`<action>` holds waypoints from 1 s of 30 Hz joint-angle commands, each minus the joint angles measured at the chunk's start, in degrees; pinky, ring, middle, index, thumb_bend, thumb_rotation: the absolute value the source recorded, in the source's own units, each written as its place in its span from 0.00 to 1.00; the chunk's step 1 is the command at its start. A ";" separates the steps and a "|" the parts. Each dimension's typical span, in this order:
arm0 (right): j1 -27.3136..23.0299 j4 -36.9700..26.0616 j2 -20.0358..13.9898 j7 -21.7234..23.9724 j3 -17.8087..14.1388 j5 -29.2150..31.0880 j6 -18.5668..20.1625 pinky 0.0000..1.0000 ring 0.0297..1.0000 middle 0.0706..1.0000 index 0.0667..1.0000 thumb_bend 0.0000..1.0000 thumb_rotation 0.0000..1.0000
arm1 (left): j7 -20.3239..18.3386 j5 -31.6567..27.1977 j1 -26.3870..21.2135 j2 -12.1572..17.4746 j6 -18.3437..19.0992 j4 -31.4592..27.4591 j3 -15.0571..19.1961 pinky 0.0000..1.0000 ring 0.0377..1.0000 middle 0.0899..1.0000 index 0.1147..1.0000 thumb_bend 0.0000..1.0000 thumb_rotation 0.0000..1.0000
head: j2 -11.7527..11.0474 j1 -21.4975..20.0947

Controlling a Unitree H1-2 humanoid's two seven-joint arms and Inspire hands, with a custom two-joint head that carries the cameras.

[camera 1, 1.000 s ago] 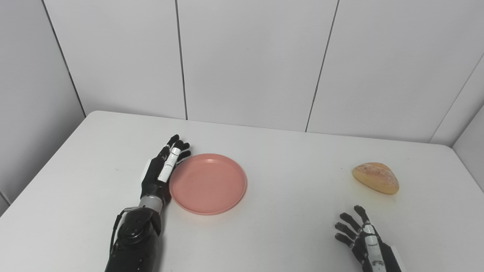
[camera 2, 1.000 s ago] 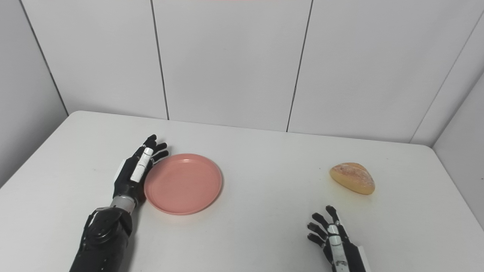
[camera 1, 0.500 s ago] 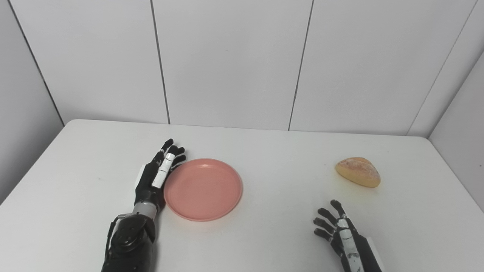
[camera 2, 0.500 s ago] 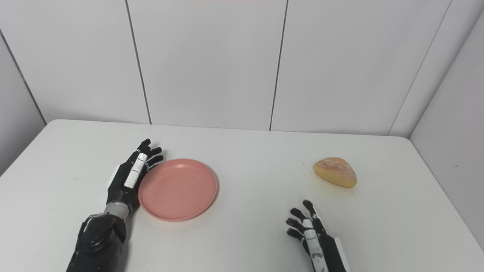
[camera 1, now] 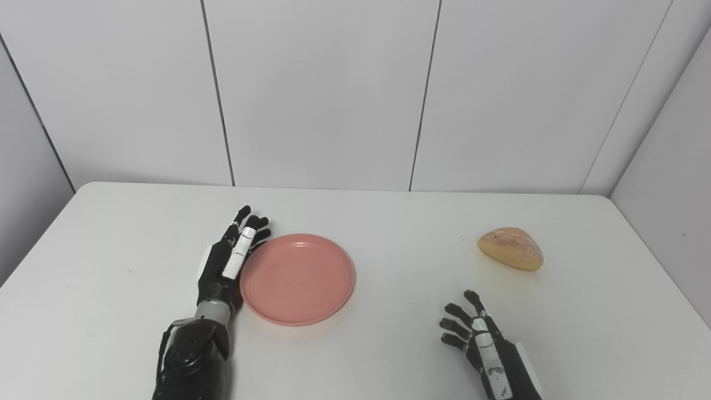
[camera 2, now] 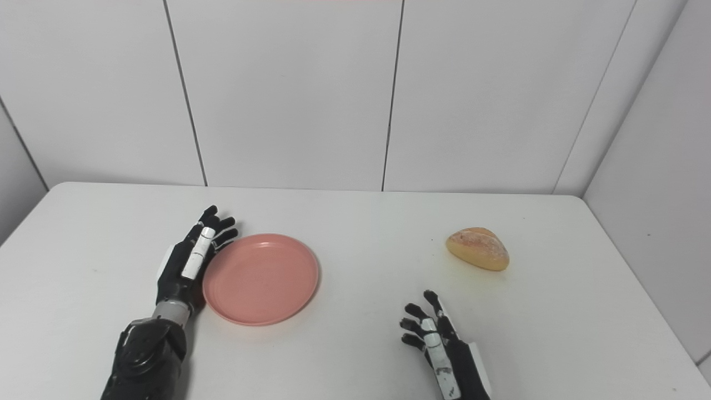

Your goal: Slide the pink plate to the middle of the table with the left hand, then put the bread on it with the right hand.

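The left hand (camera 1: 230, 258) is laid on its side on the table (camera 1: 389, 344) with its fingers straight and a little apart, pressed edge-on against the left rim of the pink plate (camera 1: 298, 278), and nothing is grasped by it. The plate is set left of the table's middle, and the bread (camera 1: 511, 248) is found well apart from it, toward the right edge. The right hand (camera 1: 477, 344) is held near the front edge, short of the bread, fingers spread and empty
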 commanded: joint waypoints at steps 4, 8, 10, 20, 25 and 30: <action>-0.20 1.82 1.13 1.72 2.48 -0.68 -0.26 0.76 0.80 0.83 0.95 0.82 0.93 | -0.21 -0.85 -0.31 -1.45 0.84 1.08 0.13 0.81 0.81 0.80 0.90 0.81 0.71 | -0.07 -1.75; -0.44 2.20 1.28 1.43 3.14 -1.50 -0.59 0.76 0.80 0.84 0.95 0.82 0.94 | -0.58 -0.97 -0.21 -1.98 0.74 1.24 0.05 0.80 0.81 0.79 0.90 0.80 0.70 | -0.27 -2.26; -0.54 2.40 1.35 1.38 3.28 -1.72 -0.72 0.76 0.81 0.85 0.95 0.82 0.95 | -0.52 -0.97 -0.20 -2.27 0.93 1.32 0.02 0.80 0.80 0.79 0.90 0.81 0.70 | -0.30 -2.37; -0.63 2.31 1.04 1.55 3.28 -1.85 -0.82 0.77 0.81 0.85 0.96 0.81 0.95 | -0.49 -0.44 0.12 -3.55 1.19 1.15 -0.58 0.81 0.80 0.80 0.96 0.81 0.69 | -0.06 -1.27; -0.47 1.99 0.89 1.62 3.28 -1.75 -0.70 0.76 0.81 0.85 0.96 0.82 0.95 | -0.86 -0.18 -0.15 -3.72 1.05 1.51 -1.17 0.81 0.80 0.81 0.97 0.82 0.69 | -0.03 -1.09; -0.40 1.84 0.81 1.57 3.32 -1.90 -0.72 0.76 0.81 0.85 0.96 0.81 0.95 | -1.31 -0.33 -0.67 -3.65 1.04 1.88 -1.65 0.82 0.80 0.80 0.96 0.82 0.69 | 0.00 -1.08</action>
